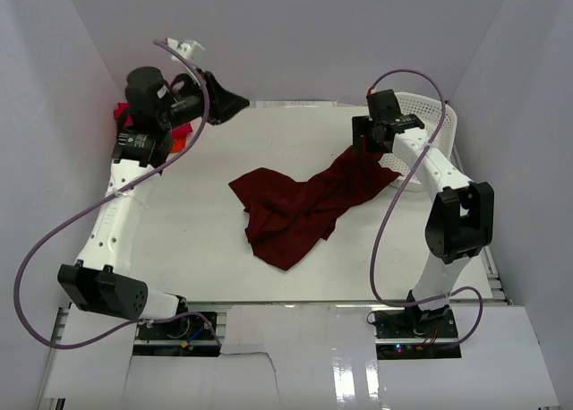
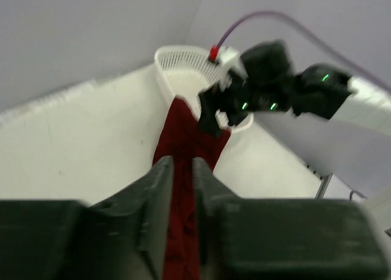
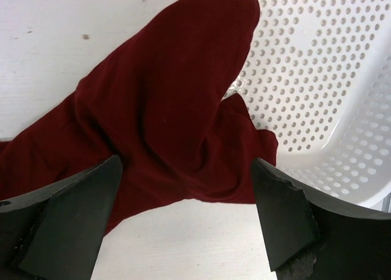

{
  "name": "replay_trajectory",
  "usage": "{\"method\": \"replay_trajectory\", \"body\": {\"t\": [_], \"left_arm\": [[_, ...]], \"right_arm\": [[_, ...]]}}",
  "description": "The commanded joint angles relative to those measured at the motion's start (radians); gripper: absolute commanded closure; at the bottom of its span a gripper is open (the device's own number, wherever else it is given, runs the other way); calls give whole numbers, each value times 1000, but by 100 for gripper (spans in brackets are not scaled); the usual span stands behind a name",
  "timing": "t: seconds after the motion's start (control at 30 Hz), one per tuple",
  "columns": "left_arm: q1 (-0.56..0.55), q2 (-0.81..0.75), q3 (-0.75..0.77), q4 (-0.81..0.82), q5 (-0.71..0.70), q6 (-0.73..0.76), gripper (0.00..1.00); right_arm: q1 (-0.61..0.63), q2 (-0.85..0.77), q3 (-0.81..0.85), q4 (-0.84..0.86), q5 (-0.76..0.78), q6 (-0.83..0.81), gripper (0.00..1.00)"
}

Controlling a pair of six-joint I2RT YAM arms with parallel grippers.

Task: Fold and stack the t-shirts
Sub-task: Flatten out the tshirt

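Note:
A dark maroon t-shirt (image 1: 295, 204) lies crumpled on the middle of the table, one end stretching right to the white mesh basket (image 1: 430, 115). My right gripper (image 1: 367, 150) hangs wide open just over that end (image 3: 171, 96), nothing between its fingers. My left gripper (image 1: 235, 101) is raised at the far left, well away from the shirt. Its fingers (image 2: 165, 170) stand a narrow gap apart, and only the distant maroon shirt (image 2: 183, 127) shows through that gap. Bits of crimson cloth (image 1: 121, 115) and orange cloth (image 1: 182, 140) show behind the left arm, mostly hidden.
The basket (image 3: 317, 78) stands upright at the table's back right corner, its rim touching the shirt's end. Purple cables loop from both arms. Grey walls close in the table on three sides. The right arm (image 2: 275, 84) stands in front of the basket (image 2: 177, 60).

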Motion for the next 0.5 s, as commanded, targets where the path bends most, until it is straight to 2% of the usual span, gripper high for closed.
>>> {"method": "replay_trajectory", "body": {"t": [0.0,0.03,0.17,0.3,0.47], "left_arm": [[3,-64,-229,64,31,46,63],[3,-77,-278,87,48,45,55],[0,-101,-484,210,131,5,44],[-34,-91,-556,207,140,28,41],[-136,-91,-677,181,55,72,38]], "right_arm": [[-38,43,67,26,-9,17,8],[-42,56,84,26,-6,18,8],[-56,132,164,41,19,23,9],[-65,195,218,49,22,35,9],[-96,273,282,83,-12,54,9]]}}
